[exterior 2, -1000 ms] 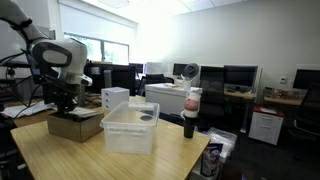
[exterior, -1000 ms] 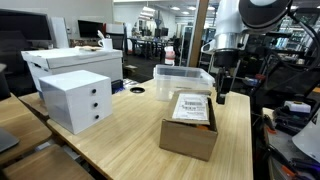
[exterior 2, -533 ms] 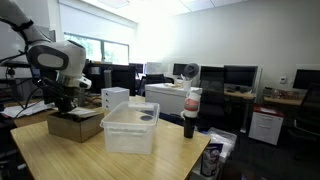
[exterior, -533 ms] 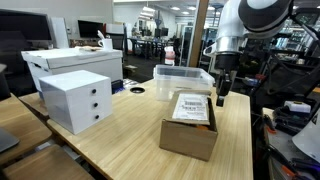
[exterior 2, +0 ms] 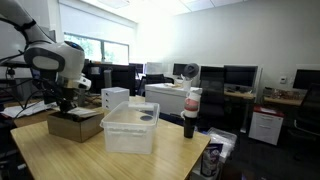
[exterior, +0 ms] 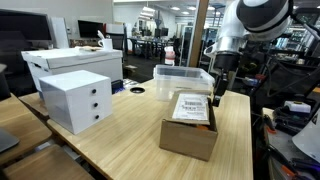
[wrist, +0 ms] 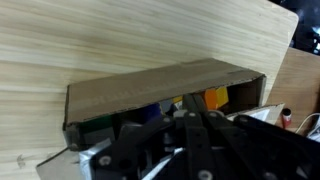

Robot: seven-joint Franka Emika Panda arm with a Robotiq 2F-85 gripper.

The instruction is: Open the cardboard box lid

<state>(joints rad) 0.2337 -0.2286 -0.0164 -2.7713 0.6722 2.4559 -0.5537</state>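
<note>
The brown cardboard box [exterior: 188, 138] stands on the wooden table, in both exterior views [exterior 2: 75, 124]. Its top flap carries a white shipping label [exterior: 191, 107]. My gripper [exterior: 218, 97] hangs at the box's far corner, beside the label flap, fingers together; it also shows in an exterior view [exterior 2: 65, 103]. In the wrist view the shut fingers [wrist: 192, 105] point at a brown cardboard panel [wrist: 150, 85]. Blue and yellow contents show in a gap under it. I cannot tell whether the fingers touch the flap.
A white drawer unit [exterior: 78, 98] and a larger white box [exterior: 70, 62] stand beside the cardboard box. A clear plastic bin [exterior: 182, 78] sits just behind it, also in an exterior view [exterior 2: 130, 128]. A black cup [exterior 2: 190, 124] stands near the table edge.
The arm has shifted slightly over the box's far corner and the wrist has tilted a little. The box and the flaps have not visibly moved.
</note>
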